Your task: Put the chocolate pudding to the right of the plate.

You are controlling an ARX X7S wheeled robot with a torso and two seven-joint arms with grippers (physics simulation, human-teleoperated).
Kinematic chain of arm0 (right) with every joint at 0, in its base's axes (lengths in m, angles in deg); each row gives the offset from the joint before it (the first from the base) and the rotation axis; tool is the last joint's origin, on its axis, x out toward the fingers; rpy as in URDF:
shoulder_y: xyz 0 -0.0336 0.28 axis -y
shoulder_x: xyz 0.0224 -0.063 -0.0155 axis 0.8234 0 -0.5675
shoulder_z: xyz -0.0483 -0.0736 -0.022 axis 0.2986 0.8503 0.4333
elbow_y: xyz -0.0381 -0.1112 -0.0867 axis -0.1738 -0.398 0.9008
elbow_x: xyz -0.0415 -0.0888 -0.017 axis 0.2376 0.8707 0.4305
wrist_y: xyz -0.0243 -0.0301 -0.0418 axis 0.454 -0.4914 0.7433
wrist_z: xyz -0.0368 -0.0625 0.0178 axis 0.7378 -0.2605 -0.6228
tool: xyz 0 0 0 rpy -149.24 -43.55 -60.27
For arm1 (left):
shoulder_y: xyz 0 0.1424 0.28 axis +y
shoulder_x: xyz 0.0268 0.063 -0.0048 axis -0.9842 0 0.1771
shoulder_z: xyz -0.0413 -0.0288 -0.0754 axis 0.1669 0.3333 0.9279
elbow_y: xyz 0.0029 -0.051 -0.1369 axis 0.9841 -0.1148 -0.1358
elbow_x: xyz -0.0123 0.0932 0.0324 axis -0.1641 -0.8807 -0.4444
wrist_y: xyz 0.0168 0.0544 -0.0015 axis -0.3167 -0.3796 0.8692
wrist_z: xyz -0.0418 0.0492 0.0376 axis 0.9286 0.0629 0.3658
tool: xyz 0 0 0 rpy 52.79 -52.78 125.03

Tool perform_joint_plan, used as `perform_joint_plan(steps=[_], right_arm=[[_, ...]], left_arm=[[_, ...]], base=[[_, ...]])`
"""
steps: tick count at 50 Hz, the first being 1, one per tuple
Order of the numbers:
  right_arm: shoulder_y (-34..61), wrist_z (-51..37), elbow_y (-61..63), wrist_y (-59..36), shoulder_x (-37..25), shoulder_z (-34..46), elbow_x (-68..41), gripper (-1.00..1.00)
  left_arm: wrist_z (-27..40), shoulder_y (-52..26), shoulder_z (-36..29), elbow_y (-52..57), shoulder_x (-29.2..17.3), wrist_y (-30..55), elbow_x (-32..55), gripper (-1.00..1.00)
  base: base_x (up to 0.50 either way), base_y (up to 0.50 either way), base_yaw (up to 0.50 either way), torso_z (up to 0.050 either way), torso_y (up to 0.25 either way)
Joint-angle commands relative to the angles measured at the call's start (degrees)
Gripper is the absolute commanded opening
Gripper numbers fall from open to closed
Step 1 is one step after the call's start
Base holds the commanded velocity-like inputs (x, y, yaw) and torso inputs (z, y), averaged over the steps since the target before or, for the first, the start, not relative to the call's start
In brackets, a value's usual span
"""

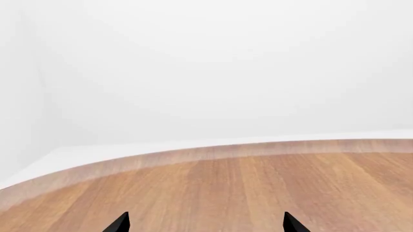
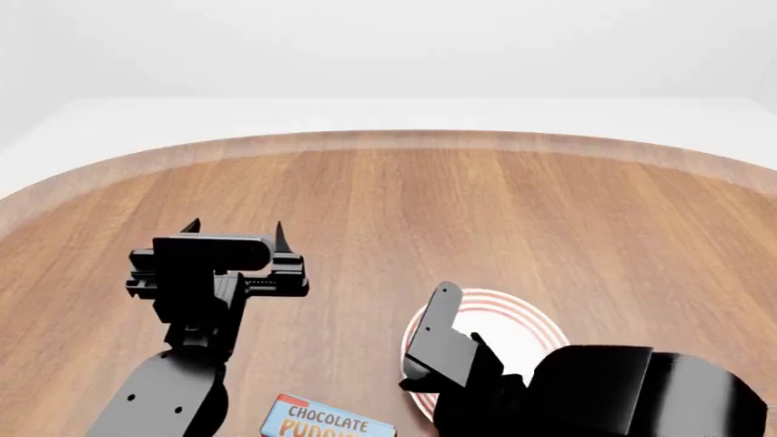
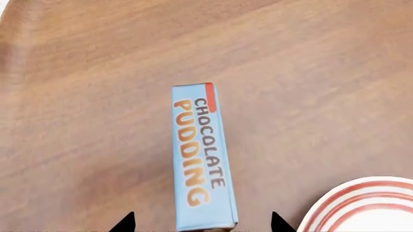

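Chocolate pudding point(image 3: 201, 157) lies flat on the wooden surface point(image 2: 486, 209), just left of the plate point(image 2: 516, 332), not touching it. Right pincer point(image 3: 201, 227) hovers above it, tips spread wide apart; left pincer point(image 2: 235, 233) also spread, well apart from both, holding nothing.

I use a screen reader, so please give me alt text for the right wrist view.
A pudding box lies on a wooden table, between the open right tool's two black tips. A red-ringed plate's rim shows at one corner, apart from the box.
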State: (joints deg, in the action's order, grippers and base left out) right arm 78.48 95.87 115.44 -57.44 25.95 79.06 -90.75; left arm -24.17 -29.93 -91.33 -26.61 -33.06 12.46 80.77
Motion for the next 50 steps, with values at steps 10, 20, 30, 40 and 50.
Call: perform_joint_plan(steps=[10,20,30,40,50], right_arm=[[-0.2,4.3,-9.2,5.5,2.1,7.4,5.4,1.0],[-0.1,5.5,-12.1,7.0,2.7,9.2,6.8,1.0],[0.7,7.2,-16.4,8.7,4.3,11.7,8.7,1.0],[1.3,8.8,-20.1,10.2,5.7,13.7,10.0,1.0],[1.3,10.7,-23.8,11.8,6.8,16.0,11.3,1.0]], left_arm=[[0.5,-0.5,-0.6,0.5,-0.3,0.6,0.5,1.0],[0.7,0.0,-0.7,0.6,-0.5,0.3,0.7,1.0],[0.9,0.4,-0.8,0.7,-0.7,0.0,0.9,1.0],[1.1,0.6,-1.1,0.7,-0.8,-0.3,1.1,1.0],[1.1,0.7,-1.4,0.2,-0.8,-0.8,1.2,1.0]], base=[[0.0,0.0,0.0,0.0,0.0],[0.0,0.0,0.0,0.0,0.0],[0.0,0.0,0.0,0.0,0.0],[0.0,0.0,0.0,0.0,0.0],[0.0,0.0,0.0,0.0,0.0]])
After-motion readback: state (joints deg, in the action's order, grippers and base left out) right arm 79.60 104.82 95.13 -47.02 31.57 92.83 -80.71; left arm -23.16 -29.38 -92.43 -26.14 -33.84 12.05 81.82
